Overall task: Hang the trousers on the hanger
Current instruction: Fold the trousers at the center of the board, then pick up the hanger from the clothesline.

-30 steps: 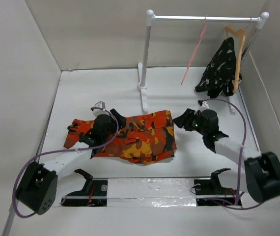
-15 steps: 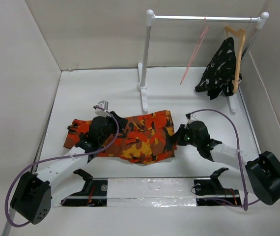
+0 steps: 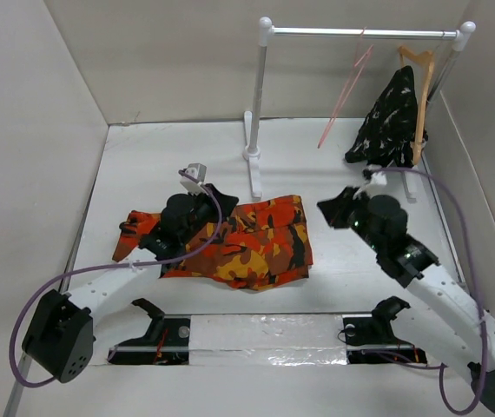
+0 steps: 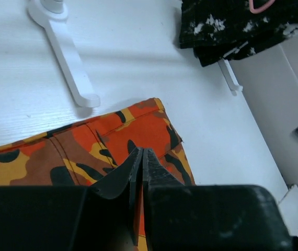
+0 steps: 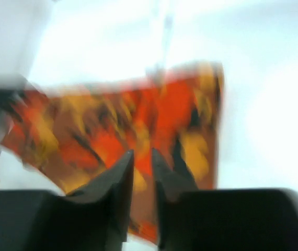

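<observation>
The camouflage trousers [image 3: 252, 239] lie folded on the white table, left of centre. The thin pink hanger [image 3: 345, 91] hangs from the rail at the back right. My left gripper [image 3: 221, 198] hovers over the trousers' far edge. In the left wrist view its jaws [image 4: 142, 152] are pressed together above the orange cloth [image 4: 138, 123], with nothing between them. My right gripper [image 3: 327, 208] stands to the right of the trousers, apart from them. The right wrist view is blurred: the gripper [image 5: 142, 154] is shut with no cloth in it, and the trousers [image 5: 112, 115] lie beyond.
A white clothes rack has its post [image 3: 260, 95] behind the trousers and its foot [image 4: 68, 65] on the table. A wooden hanger [image 3: 419, 69] carrying a black-and-white garment [image 3: 391, 122] hangs at the rail's right end. Walls close in on the left, the back and the right.
Both grippers have shut. The right gripper went to the trousers' right edge, then drew back to the right without cloth. The left gripper shifted slightly toward the far side. The trousers stay flat.
</observation>
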